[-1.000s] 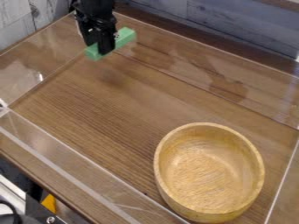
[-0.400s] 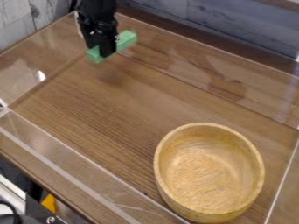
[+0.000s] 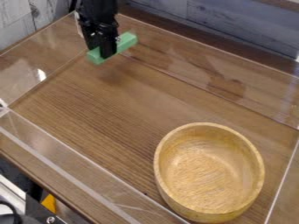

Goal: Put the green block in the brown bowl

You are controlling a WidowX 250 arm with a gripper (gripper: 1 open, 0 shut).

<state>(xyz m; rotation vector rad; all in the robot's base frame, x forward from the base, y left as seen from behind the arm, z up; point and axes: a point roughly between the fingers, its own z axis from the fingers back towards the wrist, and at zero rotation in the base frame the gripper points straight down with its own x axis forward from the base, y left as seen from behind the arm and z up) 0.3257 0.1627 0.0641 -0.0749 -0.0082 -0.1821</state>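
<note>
At the top left, my black gripper (image 3: 101, 45) is shut on the bright green block (image 3: 112, 48), which sticks out on both sides of the fingers and hangs tilted a little above the wooden tabletop. The brown bowl (image 3: 211, 171), large, round and light wood with a thick rim, sits empty at the lower right, far from the gripper. The arm above the gripper runs out of the frame's top edge.
Clear plastic walls (image 3: 70, 175) fence the wooden table (image 3: 128, 114) along the front, left and right edges. A grey wall lies behind. Dark equipment shows at the bottom left corner beyond the table edge.
The gripper and the green block have shifted very slightly, with the block sitting a touch lower than one second ago. The bowl has not moved.
</note>
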